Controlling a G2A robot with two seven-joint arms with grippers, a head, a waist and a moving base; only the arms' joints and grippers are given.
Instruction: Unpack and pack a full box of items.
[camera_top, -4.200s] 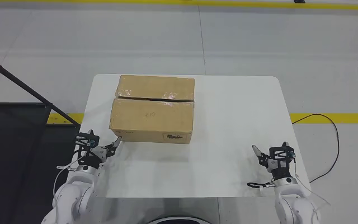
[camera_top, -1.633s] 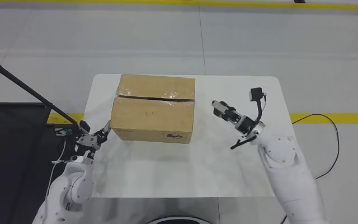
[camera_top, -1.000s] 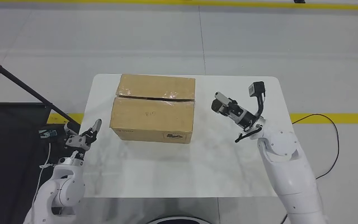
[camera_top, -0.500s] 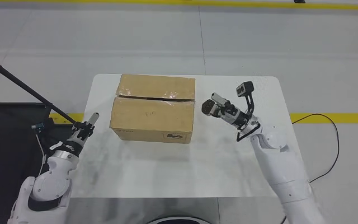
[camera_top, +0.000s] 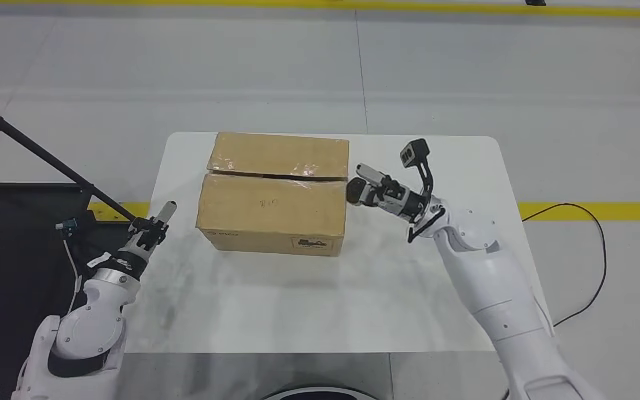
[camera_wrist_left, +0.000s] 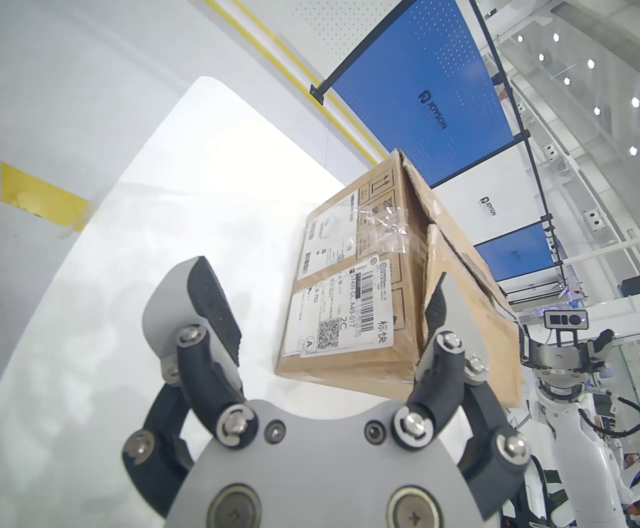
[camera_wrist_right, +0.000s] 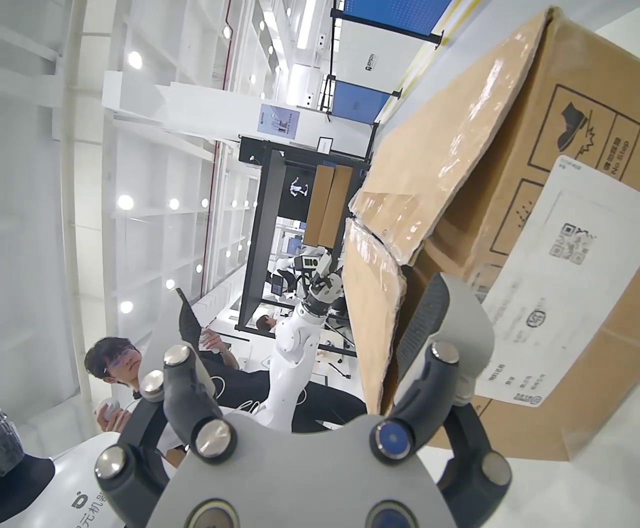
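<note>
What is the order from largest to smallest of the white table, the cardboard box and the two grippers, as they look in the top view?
1. white table
2. cardboard box
3. right gripper
4. left gripper

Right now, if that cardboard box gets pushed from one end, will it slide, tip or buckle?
The box is wide and low, so it would probably slide, not tip. Its top flaps gape with crumpled edges, so they are likely floppy.
</note>
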